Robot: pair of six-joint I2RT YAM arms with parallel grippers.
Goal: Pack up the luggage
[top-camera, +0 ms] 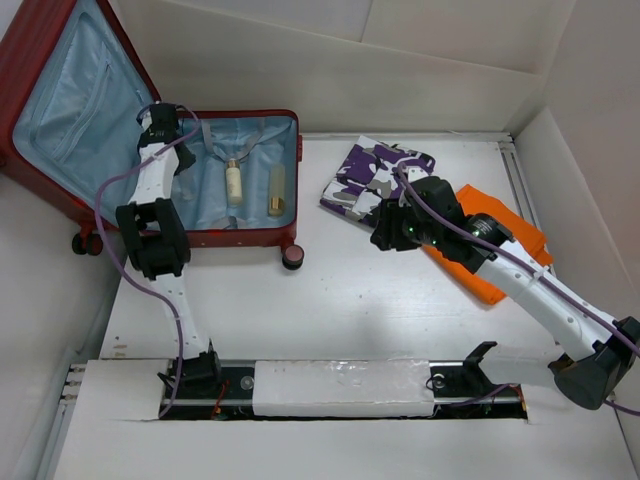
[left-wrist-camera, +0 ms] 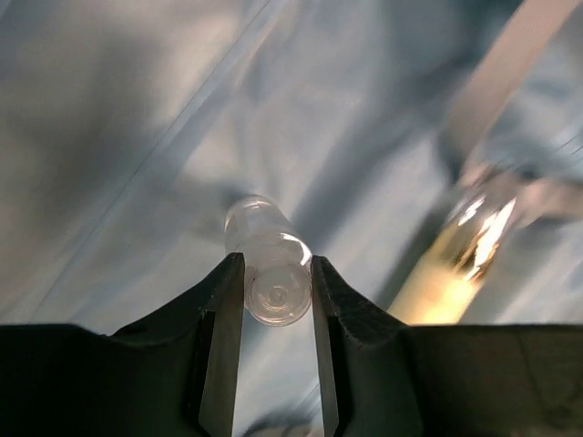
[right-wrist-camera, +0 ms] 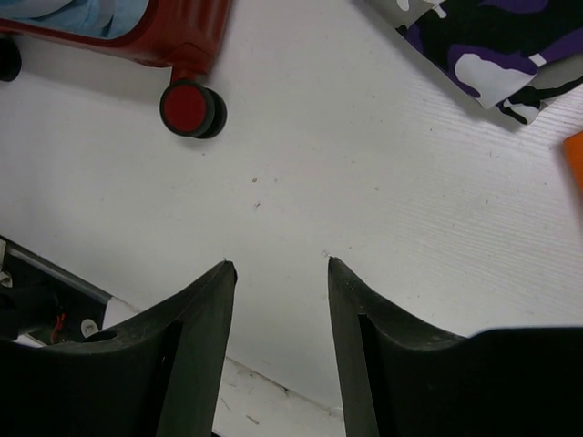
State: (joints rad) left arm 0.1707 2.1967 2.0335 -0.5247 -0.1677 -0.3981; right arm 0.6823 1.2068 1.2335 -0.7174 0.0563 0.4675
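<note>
The dark red luggage (top-camera: 40, 60) lies open at the far left, its lid raised and light blue lining showing. My left gripper (top-camera: 172, 128) is inside it over the lining (left-wrist-camera: 137, 137). In the left wrist view the left gripper (left-wrist-camera: 278, 264) is shut on a small clear bottle (left-wrist-camera: 266, 246), held by its end above the lining. A cream bottle (top-camera: 233, 183) and a yellow bottle (top-camera: 276, 190) lie in the lower shell. My right gripper (top-camera: 385, 235) is open and empty above the white table (right-wrist-camera: 364, 182), right of the luggage's wheel (right-wrist-camera: 191, 107).
A purple camouflage cloth (top-camera: 375, 172) lies folded at the middle right, also seen in the right wrist view (right-wrist-camera: 492, 41). An orange cloth (top-camera: 505, 255) lies under my right arm. White walls close the table at the back and right.
</note>
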